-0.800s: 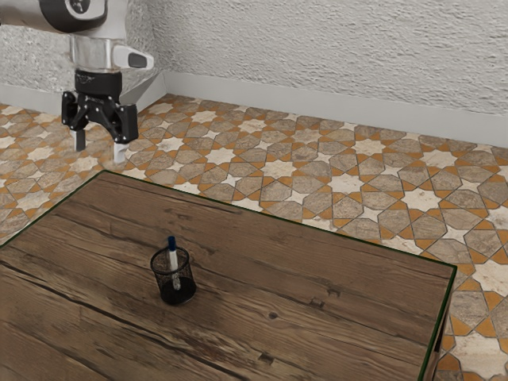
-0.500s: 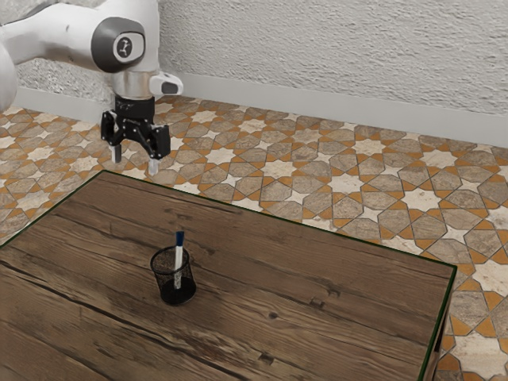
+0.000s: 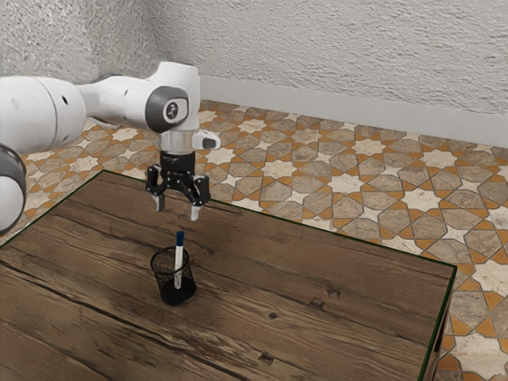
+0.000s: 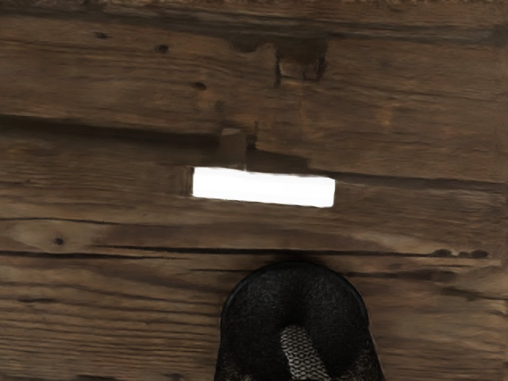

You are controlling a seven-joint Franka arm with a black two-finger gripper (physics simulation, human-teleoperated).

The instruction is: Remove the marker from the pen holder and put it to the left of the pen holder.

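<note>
Wrist view's white bar, exterior's blue cap

A tiled room with rough plaster walls; whether home or workplace, I cannot tell.
Star-patterned tile floor in cream, orange and grey-brown crosses the middle of the exterior view. Textured pale wall fills its upper right, with a smooth baseboard below; another rough wall stands upper left. A worn plank table, edged in green, takes the lower part.
</note>
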